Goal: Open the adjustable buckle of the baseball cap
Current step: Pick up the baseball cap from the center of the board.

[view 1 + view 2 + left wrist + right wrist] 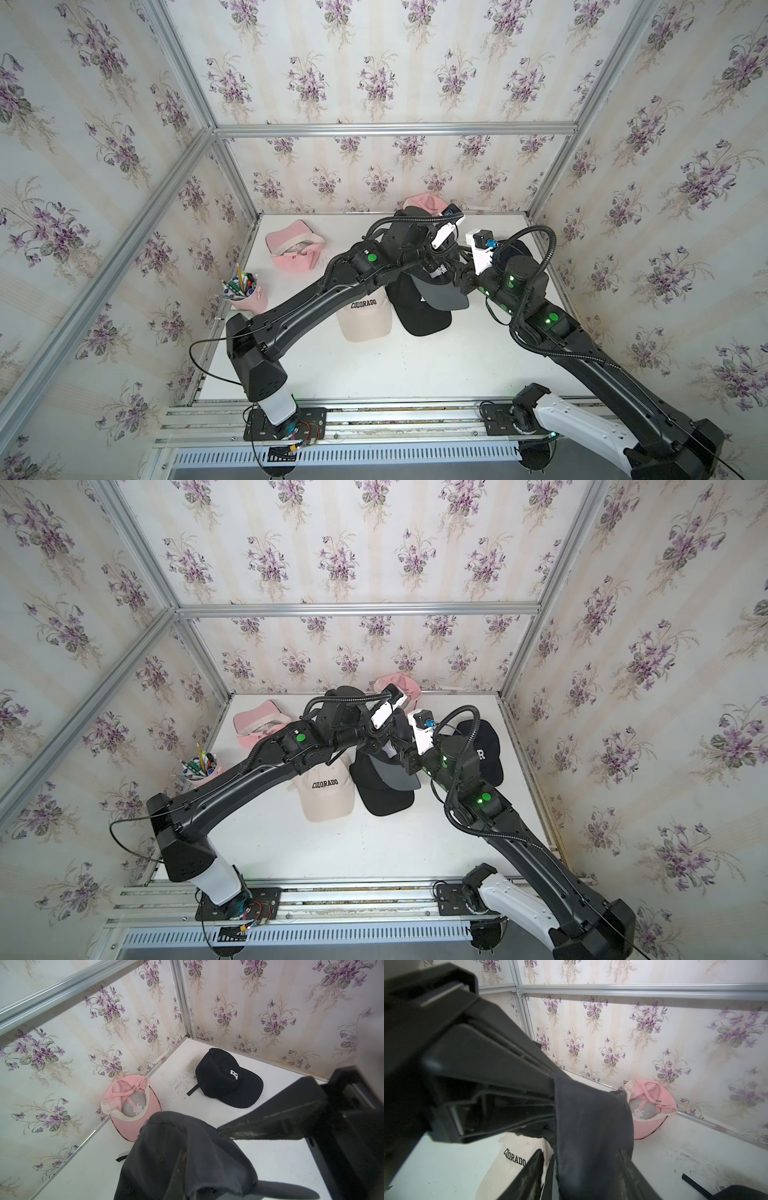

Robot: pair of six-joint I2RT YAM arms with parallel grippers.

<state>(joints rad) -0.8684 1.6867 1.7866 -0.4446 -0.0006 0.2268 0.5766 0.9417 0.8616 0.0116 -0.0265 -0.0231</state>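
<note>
**Dark grey baseball cap** [441, 296] [176, 1142]: held clear of the white desk [374, 374], centre-rear, directly above a black cap [424, 322]. The crown fabric is bunched and the grey brim hangs lowest. Its buckle is hidden in the folds.

**Left tool** [551, 1103]: clenched on a fold of the crown.

**Right tool** [579, 1151]: fingers [534, 1169] stand apart on either side of the hanging fabric. Whether they pinch it cannot be told.

**Cream COLORADO cap** [365, 318] [508, 1167]: crown up on the desk, just beside the black cap under the grey one.

**Black R cap** [228, 1078] [484, 746]: crown up near the right rear corner, with a loose strap trailing on the desk.

**Rear pink cap** [133, 1118] [652, 1093]: upturned against the back wall, its strap and metal clasp [135, 1089] showing.

**Left pink cap** [293, 249]: left rear, opening facing up.

**Pink pen cup** [249, 301]: at the desk's left edge, full of pens and pencils.
</note>
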